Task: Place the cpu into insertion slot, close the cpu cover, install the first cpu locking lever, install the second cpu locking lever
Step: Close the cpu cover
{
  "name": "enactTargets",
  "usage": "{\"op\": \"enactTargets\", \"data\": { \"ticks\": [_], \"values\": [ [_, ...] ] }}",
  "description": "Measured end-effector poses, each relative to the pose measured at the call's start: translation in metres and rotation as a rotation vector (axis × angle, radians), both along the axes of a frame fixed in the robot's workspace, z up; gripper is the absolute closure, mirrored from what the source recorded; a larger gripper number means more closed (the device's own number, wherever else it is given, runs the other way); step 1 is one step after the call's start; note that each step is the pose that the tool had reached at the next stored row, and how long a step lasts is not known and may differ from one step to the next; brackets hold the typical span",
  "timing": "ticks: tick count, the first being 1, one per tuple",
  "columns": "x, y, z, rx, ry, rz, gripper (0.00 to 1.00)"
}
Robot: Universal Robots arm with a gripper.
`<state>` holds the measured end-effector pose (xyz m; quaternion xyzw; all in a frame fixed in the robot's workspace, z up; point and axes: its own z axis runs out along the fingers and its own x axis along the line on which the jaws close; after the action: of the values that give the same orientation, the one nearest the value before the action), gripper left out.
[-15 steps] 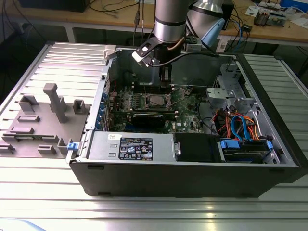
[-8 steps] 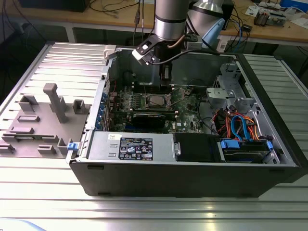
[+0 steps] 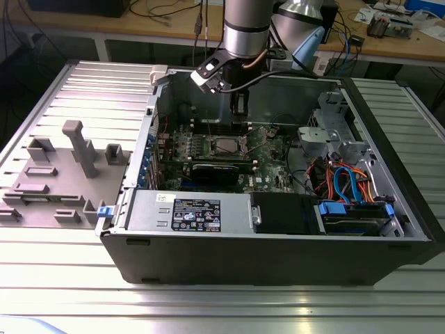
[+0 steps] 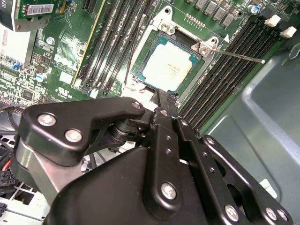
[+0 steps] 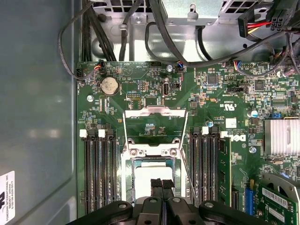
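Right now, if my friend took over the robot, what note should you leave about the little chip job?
Gripper: shut, holding nothing, tips just over the cpu.
Things: the cpu lies flat in the insertion slot.
Done: cpu placed.
Left: the cpu cover is flipped open, off the chip; a locking lever sticks out to the side, not latched.

The chip [image 4: 166, 70] shows a matt, pale metal face; its cover [image 5: 154, 111] is bright bare metal; the board [image 5: 197, 96] is glossy green; the gripper [image 5: 161, 183] is smooth matt black.
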<state>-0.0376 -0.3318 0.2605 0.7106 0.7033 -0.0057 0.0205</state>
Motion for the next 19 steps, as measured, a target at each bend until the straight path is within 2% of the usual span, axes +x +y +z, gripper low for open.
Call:
{"op": "enactTargets", "data": {
  "ticks": [19],
  "values": [
    [0.0041,0.0000,0.0000,0.0001,0.0001,0.000,0.89]
  ]
}}
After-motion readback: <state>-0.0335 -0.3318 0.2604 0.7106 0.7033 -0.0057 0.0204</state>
